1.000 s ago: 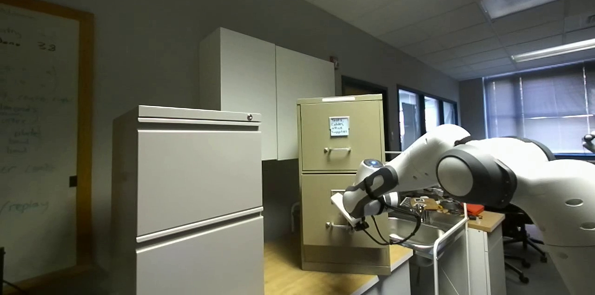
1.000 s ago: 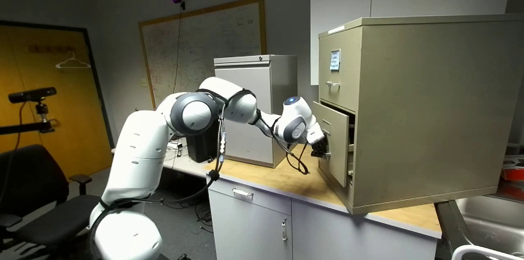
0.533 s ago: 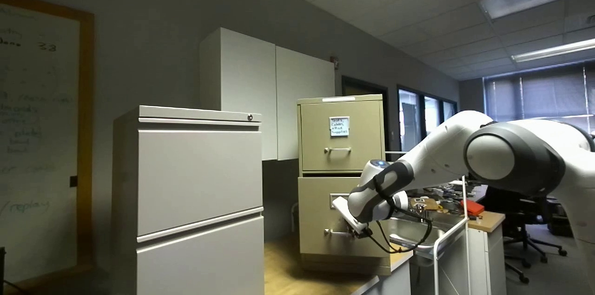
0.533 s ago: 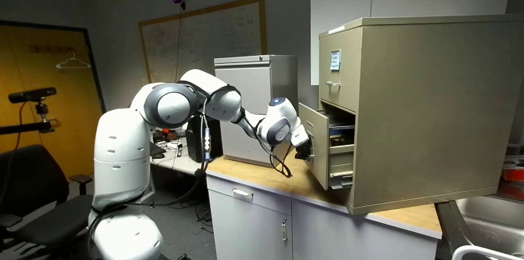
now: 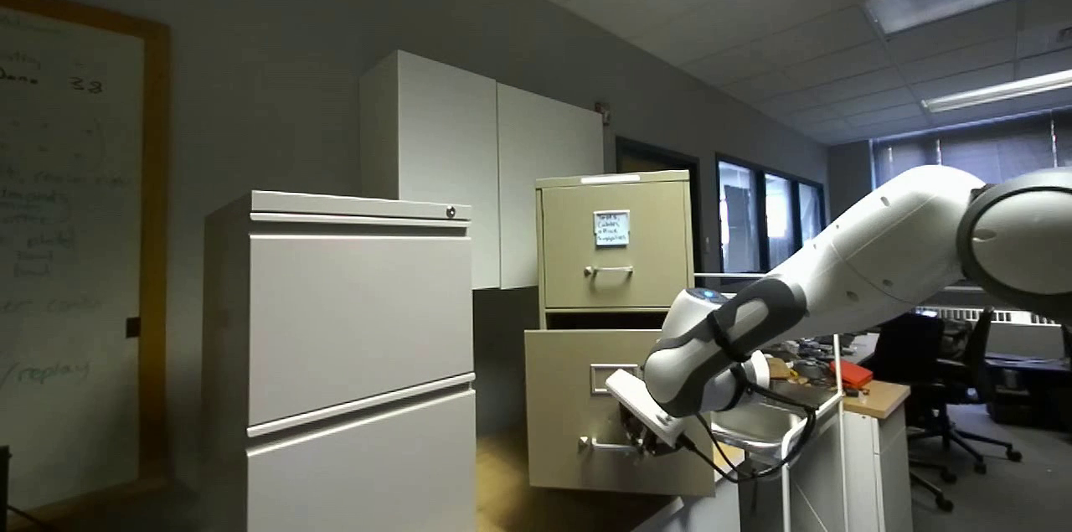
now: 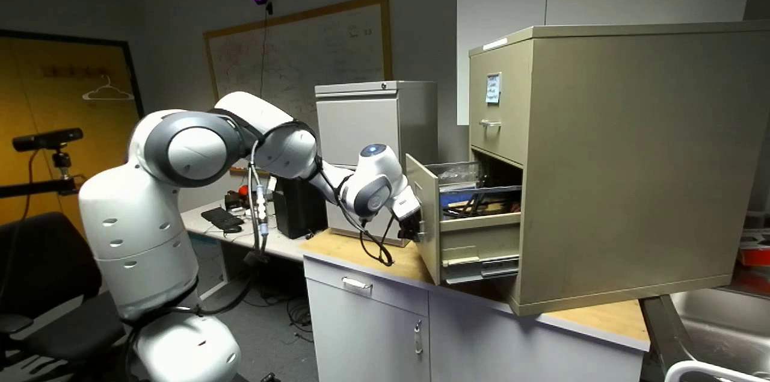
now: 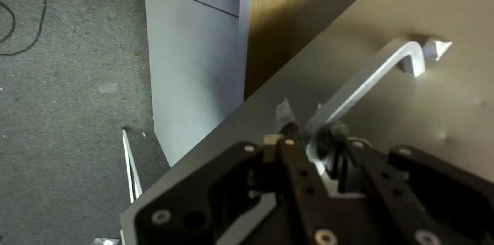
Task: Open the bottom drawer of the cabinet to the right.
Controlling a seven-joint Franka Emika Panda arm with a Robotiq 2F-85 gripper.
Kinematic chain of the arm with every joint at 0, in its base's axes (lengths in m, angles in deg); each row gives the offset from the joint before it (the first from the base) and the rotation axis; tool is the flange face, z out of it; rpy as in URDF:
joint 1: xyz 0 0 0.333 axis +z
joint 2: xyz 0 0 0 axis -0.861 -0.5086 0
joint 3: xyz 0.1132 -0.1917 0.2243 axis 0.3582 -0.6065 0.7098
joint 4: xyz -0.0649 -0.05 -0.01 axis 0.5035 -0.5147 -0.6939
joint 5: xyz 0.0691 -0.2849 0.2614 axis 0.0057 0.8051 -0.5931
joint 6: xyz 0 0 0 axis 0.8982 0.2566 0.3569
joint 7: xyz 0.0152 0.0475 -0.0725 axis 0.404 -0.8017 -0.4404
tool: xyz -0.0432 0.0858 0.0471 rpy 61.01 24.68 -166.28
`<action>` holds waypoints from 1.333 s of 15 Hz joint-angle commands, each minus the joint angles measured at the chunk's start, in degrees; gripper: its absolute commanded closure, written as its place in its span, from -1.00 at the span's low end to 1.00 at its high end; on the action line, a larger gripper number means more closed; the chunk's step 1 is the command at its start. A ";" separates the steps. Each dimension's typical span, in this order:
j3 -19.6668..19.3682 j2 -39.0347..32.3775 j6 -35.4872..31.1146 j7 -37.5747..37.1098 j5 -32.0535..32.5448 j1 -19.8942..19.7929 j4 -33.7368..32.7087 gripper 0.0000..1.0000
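Bottom drawer [image 6: 430,213] of the tan cabinet [image 6: 637,159] is out well past the closed top drawer [image 6: 511,129] in both exterior views. Wrist view: claw [image 7: 310,122] clenched on the drawer's bar handle [image 7: 364,83]; one end of the bar is visible, the rest runs between the fingers. Arm [image 6: 198,156] bends over, wrist angled down at the drawer front. Inside the drawer, in an exterior view: clear plastic sheets [image 6: 457,171], blue item [image 6: 455,197], other stuff too jumbled to name. Label [image 6: 493,88] on top drawer. Tan cabinet sits on the wood-topped table [image 6: 355,252]; pale grey cabinet [image 6: 358,135] on it too, apart.
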 commanded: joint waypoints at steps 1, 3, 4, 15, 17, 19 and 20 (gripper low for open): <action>0.70 10.23 6.12 10.19 -0.23 -0.71 7.57 0.92; 1.02 11.85 8.92 13.78 -0.13 -0.67 7.96 0.92; 1.13 12.50 10.54 15.84 -0.01 -0.68 7.80 0.92; 3.42 13.31 11.29 17.95 6.68 -3.20 5.01 0.17; 4.97 14.61 10.88 15.22 10.96 -4.64 4.81 0.03; 6.19 15.89 11.58 13.30 13.72 -5.45 4.75 -0.27; 6.55 16.01 11.68 12.79 14.52 -5.64 4.82 -0.41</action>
